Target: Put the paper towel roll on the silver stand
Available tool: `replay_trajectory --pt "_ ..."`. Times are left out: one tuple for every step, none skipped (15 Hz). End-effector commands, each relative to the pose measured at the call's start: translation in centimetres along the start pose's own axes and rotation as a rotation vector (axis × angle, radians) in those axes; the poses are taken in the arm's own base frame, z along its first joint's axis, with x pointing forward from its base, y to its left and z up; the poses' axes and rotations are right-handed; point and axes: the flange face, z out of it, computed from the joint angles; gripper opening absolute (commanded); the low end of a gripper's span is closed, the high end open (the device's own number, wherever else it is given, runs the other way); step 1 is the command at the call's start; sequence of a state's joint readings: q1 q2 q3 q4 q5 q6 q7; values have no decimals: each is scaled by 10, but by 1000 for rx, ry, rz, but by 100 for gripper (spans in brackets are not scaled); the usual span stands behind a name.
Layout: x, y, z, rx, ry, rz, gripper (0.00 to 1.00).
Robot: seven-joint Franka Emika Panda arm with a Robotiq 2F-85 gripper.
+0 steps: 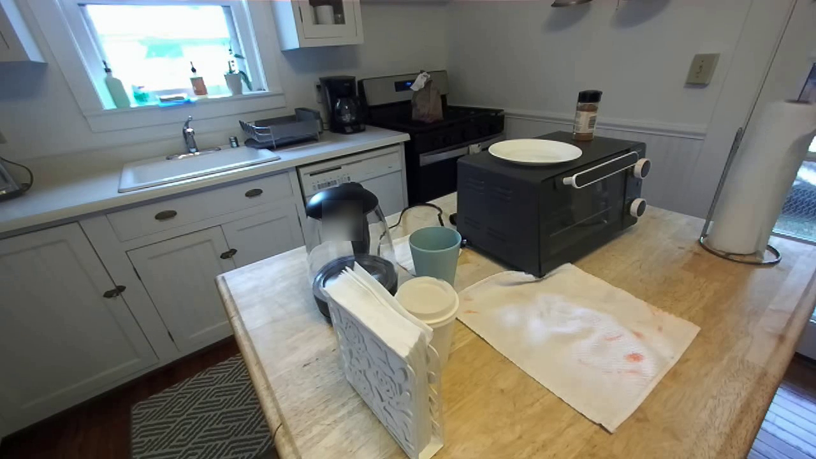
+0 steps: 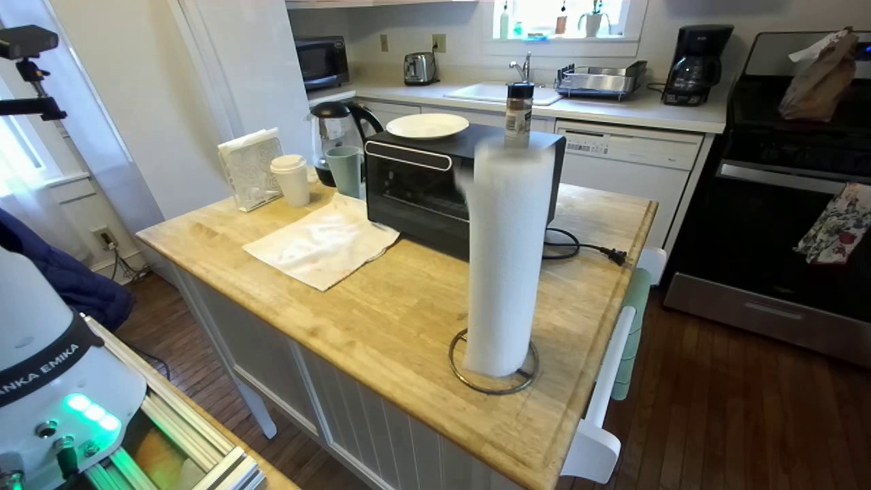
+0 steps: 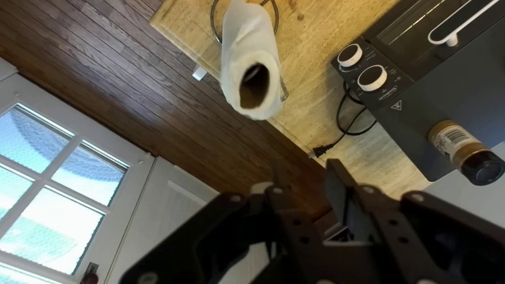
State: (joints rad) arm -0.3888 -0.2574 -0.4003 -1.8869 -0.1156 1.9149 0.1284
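Your paper towel roll (image 2: 507,272), a tall white cylinder of soft, faintly textured paper, stands upright on the silver stand (image 2: 495,392), its foot inside the round wire ring and the stand's slim metal upright running just beside the paper; you cannot tell whether a rod also threads the core. In the wrist view your gripper (image 3: 304,171), dark and blurred, has its two fingers spread, brown floorboards (image 3: 165,106) showing through the gap, and the roll sits apart from them at 11 o'clock, its hollow round end turned your way. At 11 o'clock from the ring in an exterior view you see the boxy black toaster oven (image 2: 415,197), bearing a smooth white plate (image 2: 427,126) and a cylindrical spice jar (image 2: 518,116) with a black cap. At 8 o'clock from the ring in an exterior view, a quilted paper sheet (image 1: 574,344) spotted orange-red lies spread on the grainy wooden tabletop (image 1: 510,414), and farther out stands an openwork white napkin holder (image 1: 376,376); at 9 o'clock you find a lidded white cup (image 1: 428,298), a grey-green tumbler (image 1: 435,255) and a clear-walled kettle (image 1: 354,255) with a black lid
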Motion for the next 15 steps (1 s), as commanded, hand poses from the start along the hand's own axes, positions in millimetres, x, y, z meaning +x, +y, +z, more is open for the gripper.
replay_trajectory --pt "2 2 -5 33 5 1 61" --pt "1 2 -7 38 7 0 69" --pt "0 3 -9 41 9 -3 75" --pt "-1 4 -12 44 12 0 82" --pt "-2 4 -14 46 14 -2 90" --pt "-3 6 -17 46 17 3 96" --pt "-6 7 -19 46 18 5 100" --pt "-8 9 -22 46 19 8 100" --pt "-10 11 -25 45 20 15 100" --pt "-12 13 -27 42 21 15 100" --pt "-14 14 -28 40 20 16 100" --pt "-16 16 -30 39 22 18 100" --pt "-18 17 -31 41 14 20 100" --pt "-8 12 -27 29 27 19 100" --pt "-10 14 -29 30 24 20 100"
